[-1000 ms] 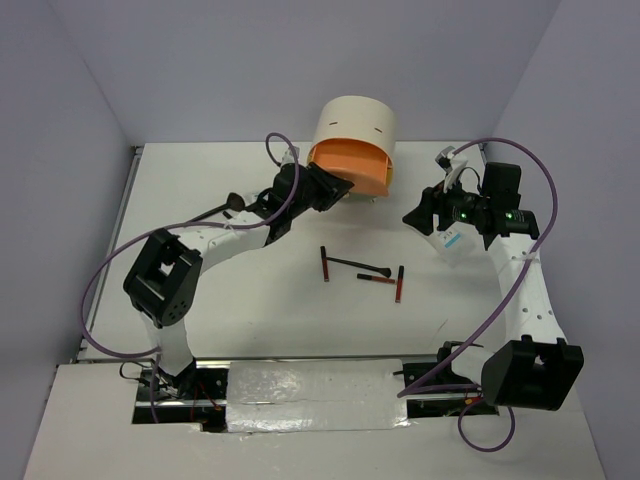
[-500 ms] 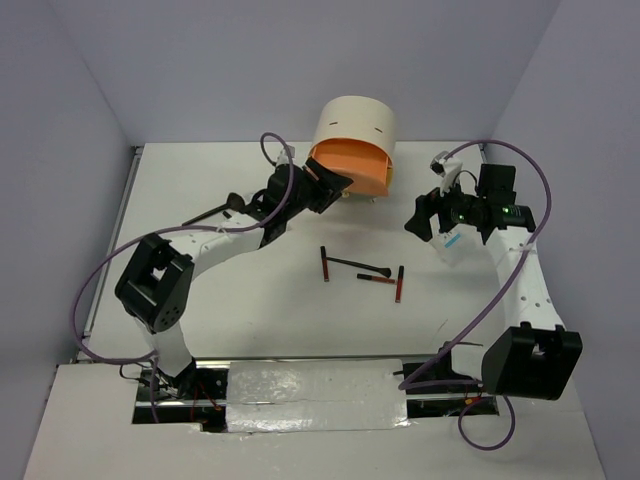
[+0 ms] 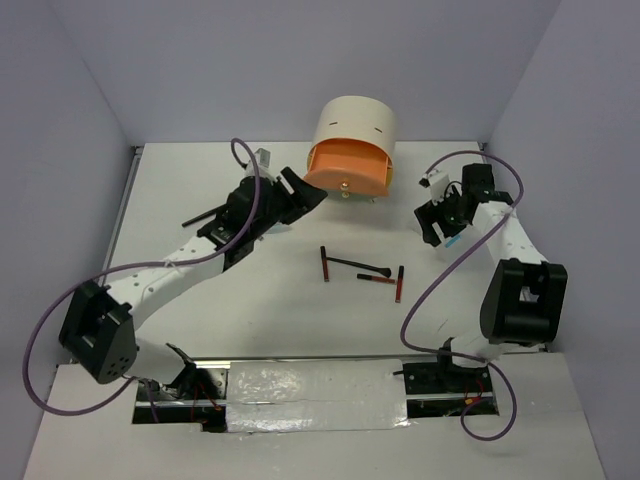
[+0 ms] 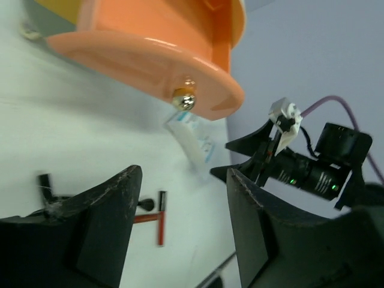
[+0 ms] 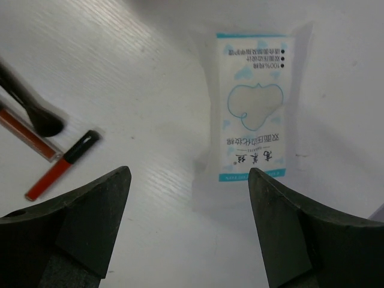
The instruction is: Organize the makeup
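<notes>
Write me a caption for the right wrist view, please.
Open right gripper hovers above flat white-and-blue packet on white table.

1. We see a white table (image 3: 270,320), which carries everything.
2. A cream cylinder (image 3: 357,125) stands at the far middle, and its orange drawer (image 3: 345,168) is pulled out over the table.
3. In the centre lie a first red stick (image 3: 324,264), a second red stick (image 3: 376,280) and a third red stick (image 3: 399,284), close together.
4. A black brush (image 3: 355,265) lies between the first and the third, its head just beside the second.
5. A white-and-blue packet (image 5: 252,129) lies flat on the right part.
6. On the left part a thin black handle (image 3: 203,214) lies slanted, with its far end hidden.
</notes>
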Controlling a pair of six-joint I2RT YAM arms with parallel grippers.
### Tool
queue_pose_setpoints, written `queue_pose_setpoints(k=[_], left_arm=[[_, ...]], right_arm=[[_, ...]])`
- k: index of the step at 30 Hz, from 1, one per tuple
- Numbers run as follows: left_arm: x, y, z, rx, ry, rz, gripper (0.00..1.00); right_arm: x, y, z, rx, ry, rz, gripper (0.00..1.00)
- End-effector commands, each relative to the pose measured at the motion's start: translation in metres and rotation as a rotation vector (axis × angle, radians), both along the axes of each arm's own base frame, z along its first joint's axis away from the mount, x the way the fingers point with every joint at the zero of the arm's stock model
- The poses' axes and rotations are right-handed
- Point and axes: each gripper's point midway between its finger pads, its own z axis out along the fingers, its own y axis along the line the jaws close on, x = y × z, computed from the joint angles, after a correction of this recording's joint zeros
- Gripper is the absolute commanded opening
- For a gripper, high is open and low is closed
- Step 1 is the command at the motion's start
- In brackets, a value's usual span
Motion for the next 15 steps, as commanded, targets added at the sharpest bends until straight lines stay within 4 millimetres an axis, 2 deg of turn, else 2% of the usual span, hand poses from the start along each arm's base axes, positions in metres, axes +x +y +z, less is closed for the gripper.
queue_pose_setpoints(k=[1,2,3,5,6,8,9,10,12,13,15], left_arm=[[-0.014,0.033,0.003,0.147,-0.071,0.052,0.72],[-0.019,0.041,-0.009,0.180,-0.057,0.064,0.74],[-0.023,0.053,-0.003,0.196,-0.079,0.101,0.75],[-0.033,0.070,-0.025,0.248,-0.040,0.129,0.78],[-0.039,0.081,-0.019,0.242,-0.059,0.156,0.78],[-0.050,0.095,-0.039,0.263,-0.023,0.180,0.80],[-0.055,0.103,-0.034,0.249,-0.038,0.202,0.80],[-0.061,0.109,-0.048,0.265,-0.015,0.210,0.80],[-0.070,0.120,-0.052,0.254,-0.001,0.238,0.80],[-0.076,0.125,-0.066,0.269,0.028,0.244,0.80],[-0.083,0.133,-0.067,0.242,0.032,0.269,0.79]], right_arm=[[0.018,-0.021,0.003,-0.109,-0.037,-0.026,0.86],[0.021,-0.022,-0.003,-0.113,-0.023,-0.028,0.86],[0.023,-0.023,-0.005,-0.119,-0.019,-0.029,0.86],[0.026,-0.024,-0.015,-0.140,-0.001,-0.025,0.86],[0.028,-0.024,-0.018,-0.146,0.000,-0.021,0.86],[0.031,-0.024,-0.029,-0.165,0.020,-0.019,0.85],[0.033,-0.022,-0.032,-0.173,0.022,-0.011,0.84],[0.036,-0.023,-0.037,-0.183,0.028,-0.012,0.83],[0.042,-0.023,-0.040,-0.194,0.022,-0.014,0.82],[0.047,-0.025,-0.043,-0.207,0.017,-0.021,0.80],[0.056,-0.025,-0.044,-0.216,0.005,-0.021,0.78]])
